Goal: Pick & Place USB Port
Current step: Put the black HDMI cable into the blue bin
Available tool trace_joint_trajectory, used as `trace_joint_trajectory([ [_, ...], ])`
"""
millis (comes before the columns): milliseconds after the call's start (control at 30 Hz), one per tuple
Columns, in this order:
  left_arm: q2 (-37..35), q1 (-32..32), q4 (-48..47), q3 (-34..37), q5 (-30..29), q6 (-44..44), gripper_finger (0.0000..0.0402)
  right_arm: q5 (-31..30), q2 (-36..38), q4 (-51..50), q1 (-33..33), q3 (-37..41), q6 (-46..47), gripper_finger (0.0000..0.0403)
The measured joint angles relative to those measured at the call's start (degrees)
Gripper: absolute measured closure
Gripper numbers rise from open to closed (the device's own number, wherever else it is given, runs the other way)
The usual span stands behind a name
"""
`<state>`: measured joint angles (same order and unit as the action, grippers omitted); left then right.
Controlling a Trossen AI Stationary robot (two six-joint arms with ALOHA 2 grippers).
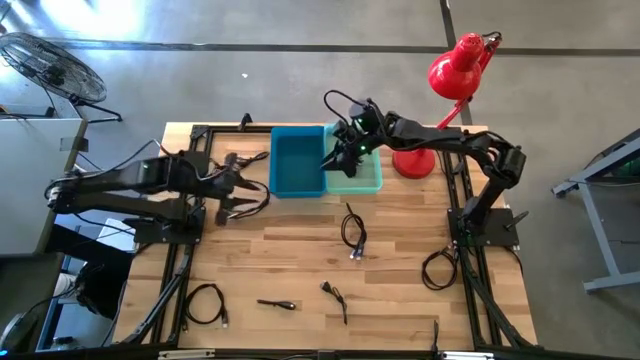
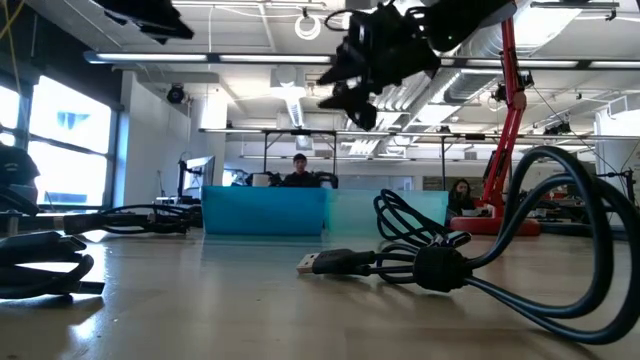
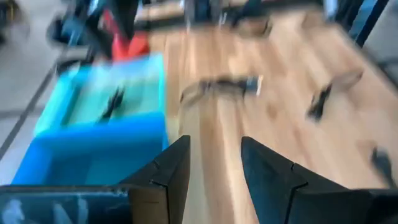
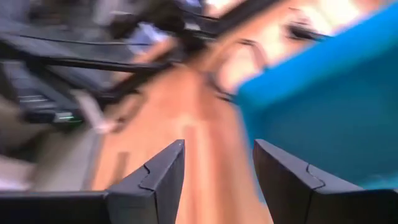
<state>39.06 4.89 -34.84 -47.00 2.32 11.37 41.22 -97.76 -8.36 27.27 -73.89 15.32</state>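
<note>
Right tool (image 1: 333,160) over teal bin (image 1: 368,182), fingers apart, empty | left tool (image 1: 243,187) apart, idle | I move forward and down, toward the black cable in front of the bin.

Wooden bench (image 1: 300,250) carrying two blue bins (image 1: 298,162), a red lamp (image 1: 415,160), and several loose black cables (image 1: 353,235).

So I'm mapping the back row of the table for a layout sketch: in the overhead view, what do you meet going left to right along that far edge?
Left gripper → blue bin → teal bin, with the right gripper over the seam between the two → red lamp base.
</note>
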Motion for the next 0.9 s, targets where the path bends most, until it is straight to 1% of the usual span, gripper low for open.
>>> trace_joint_trajectory([
  [33,0.14,0.00,-3.52,-1.32,-0.67,-0.01,0.0261,2.16,0.00,1.18,-0.54,0.00,0.42,0.0222],
  [100,0.51,0.00,-7.32,-2.78,-1.51,-0.37,0.0261,6.14,0.00,3.20,-1.77,0.00,1.31,0.0222],
  [167,0.56,0.00,-7.85,-2.91,-1.66,-1.33,0.0261,10.63,0.02,3.53,-3.30,0.00,1.86,0.0221],
  [233,0.56,-0.02,-7.82,-2.91,-1.66,-1.56,0.0261,16.81,0.02,1.59,-4.93,0.00,2.76,0.0221],
  [300,0.56,-0.02,-7.82,-2.91,-1.66,-1.90,0.0261,24.05,0.02,-3.22,-6.70,0.00,3.93,0.0221],
  [367,0.56,-0.02,-7.82,-2.91,-1.66,-2.70,0.0261,30.10,0.02,-10.35,-8.66,0.00,4.09,0.0221],
  [400,0.56,-0.02,-7.82,-2.91,-1.66,-2.81,0.0261,32.03,0.02,-14.33,-9.68,0.00,3.69,0.0221],
  [467,0.56,-0.02,-7.82,-2.91,-1.68,-2.77,0.0261,32.81,0.02,-21.72,-11.71,0.00,0.35,0.0221],
  [567,0.85,-0.02,-7.79,-2.91,-1.88,-2.74,0.0261,29.79,0.02,-29.96,-13.90,0.02,-6.51,0.0221],
  [667,1.58,0.00,-7.79,-2.91,-1.96,-2.72,0.0261,23.39,0.02,-35.15,-14.80,0.02,-11.64,0.0222],
  [733,2.51,-0.02,-7.71,-2.91,-2.03,-2.70,0.0261,17.13,0.02,-37.58,-14.97,0.02,-12.88,0.0222],
  [900,5.44,-0.02,-7.77,-2.91,-1.68,-2.70,0.0261,-3.88,0.02,-41.20,-16.71,0.02,-13.08,0.0222],
])
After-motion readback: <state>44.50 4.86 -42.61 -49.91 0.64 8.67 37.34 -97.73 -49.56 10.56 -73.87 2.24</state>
